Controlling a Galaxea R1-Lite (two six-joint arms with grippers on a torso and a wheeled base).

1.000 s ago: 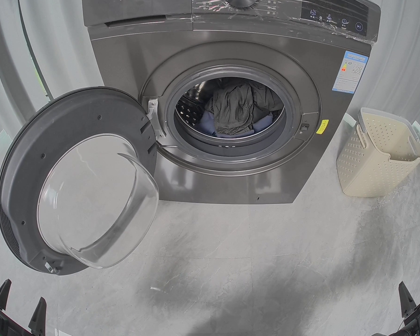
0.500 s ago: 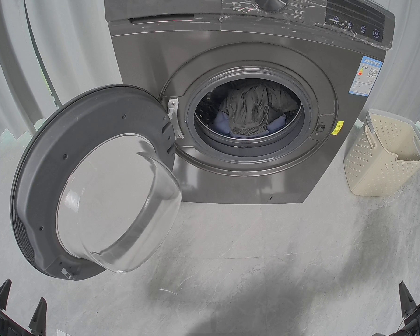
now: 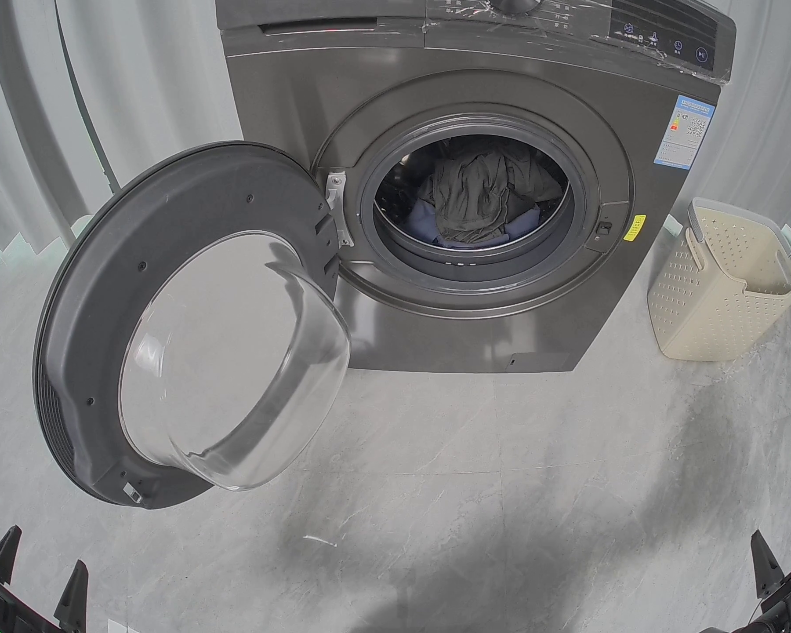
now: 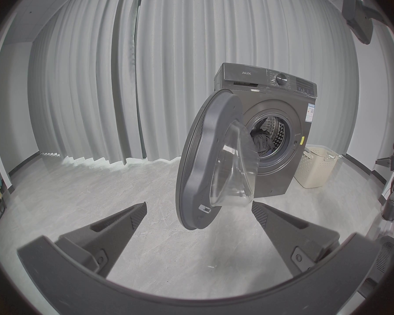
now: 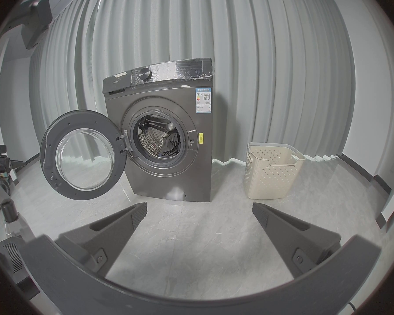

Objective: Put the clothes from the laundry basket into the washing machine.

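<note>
Soft grey clothes (image 3: 479,188) sit in the shiny metal washing machine (image 3: 308,90), near the holey plastic laundry basket (image 3: 694,301). The left hand (image 4: 198,205) and right hand (image 5: 199,205) are spread wide, holding nothing.

Left gripper (image 3: 37,564) sits low at 7 o'clock, right gripper (image 3: 784,545) at 5 o'clock, both with jaws spread wide.

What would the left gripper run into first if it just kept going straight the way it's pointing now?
Most likely the open washer door: in the left wrist view it hangs dead ahead of the left gripper, between its spread jaws. Depth is hard to judge.
</note>
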